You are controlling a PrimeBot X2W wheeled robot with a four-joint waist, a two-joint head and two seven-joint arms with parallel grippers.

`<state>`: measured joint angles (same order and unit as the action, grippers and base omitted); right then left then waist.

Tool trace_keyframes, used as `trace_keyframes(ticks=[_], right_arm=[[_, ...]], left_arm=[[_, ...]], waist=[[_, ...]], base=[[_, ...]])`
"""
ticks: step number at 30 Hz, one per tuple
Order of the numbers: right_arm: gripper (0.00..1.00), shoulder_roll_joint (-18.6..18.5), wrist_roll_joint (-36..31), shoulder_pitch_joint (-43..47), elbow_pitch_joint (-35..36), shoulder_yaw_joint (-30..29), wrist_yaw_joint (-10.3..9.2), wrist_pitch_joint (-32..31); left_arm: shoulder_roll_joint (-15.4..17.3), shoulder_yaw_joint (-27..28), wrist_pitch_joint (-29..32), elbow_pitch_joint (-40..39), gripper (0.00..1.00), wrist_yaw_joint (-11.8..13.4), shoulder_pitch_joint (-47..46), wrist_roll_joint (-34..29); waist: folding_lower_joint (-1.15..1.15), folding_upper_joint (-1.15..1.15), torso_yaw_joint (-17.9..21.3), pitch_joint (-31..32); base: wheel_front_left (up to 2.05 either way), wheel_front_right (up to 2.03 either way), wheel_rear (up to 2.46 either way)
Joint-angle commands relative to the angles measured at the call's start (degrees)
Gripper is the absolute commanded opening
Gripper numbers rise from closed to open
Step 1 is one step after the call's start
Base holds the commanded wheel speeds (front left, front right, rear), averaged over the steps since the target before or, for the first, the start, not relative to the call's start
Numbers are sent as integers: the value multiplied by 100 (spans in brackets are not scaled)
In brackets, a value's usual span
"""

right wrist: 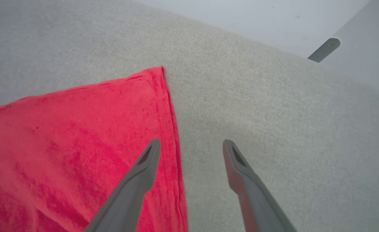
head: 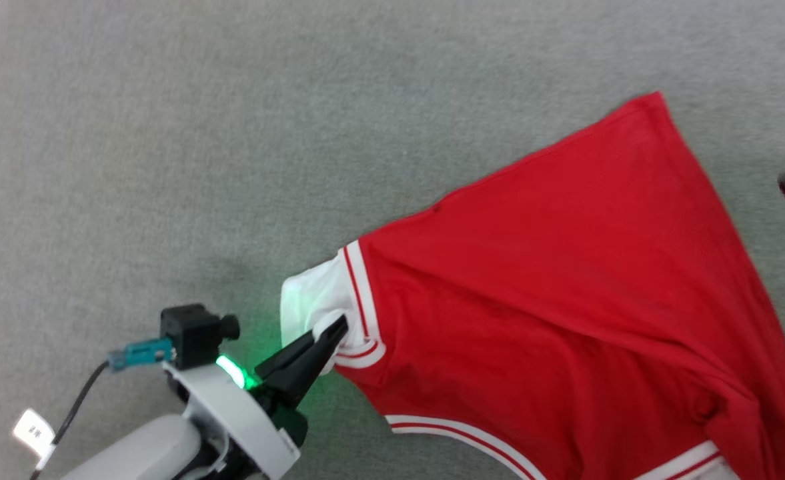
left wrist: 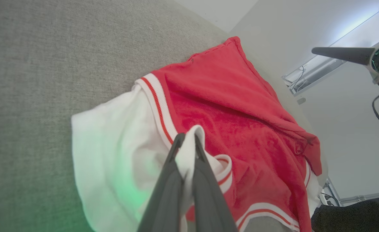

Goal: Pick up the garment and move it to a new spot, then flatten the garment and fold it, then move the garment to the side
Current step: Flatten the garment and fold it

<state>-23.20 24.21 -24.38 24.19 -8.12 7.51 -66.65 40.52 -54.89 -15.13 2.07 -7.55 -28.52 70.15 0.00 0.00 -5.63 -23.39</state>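
Red garment [head: 565, 280], just one: left hand [head: 339, 325] pinches its white sleeve [head: 309, 293], right hand [right wrist: 191, 143] spread wide.

Red garment [head: 565, 280], partly spread out (white sleeve [head: 312, 293] pinched)

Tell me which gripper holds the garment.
The left gripper, shut on a white sleeve of the garment; the right gripper stands open at its red edge, gripping nothing.

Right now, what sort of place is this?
Probably an indoor robot test room rather than a home: a table covered in grey fabric, bare white walls and a metal rail with wires along it. One garment lies on the table.
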Motion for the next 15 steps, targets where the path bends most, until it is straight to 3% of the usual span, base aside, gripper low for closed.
trace_keyframes(ticks=[1,8,15], right_arm=[[100,-17,-95,-318,-222,168,-4,60],[100,-233,-532,-1892,-1897,1266,-4,145],[100,-470,-534,-2500,-2905,1928,-4,-17]], left_arm=[[-57,-17,5,0,0,13,-123,-47],[-267,-158,5,9,0,13,-540,-84],[-447,-257,5,69,0,13,-733,-73]], waist=[[0,0,-266,-286],[0,0,-605,-723],[0,0,-836,-927]], base=[[0,0,0],[0,0,0],[0,0,0]])
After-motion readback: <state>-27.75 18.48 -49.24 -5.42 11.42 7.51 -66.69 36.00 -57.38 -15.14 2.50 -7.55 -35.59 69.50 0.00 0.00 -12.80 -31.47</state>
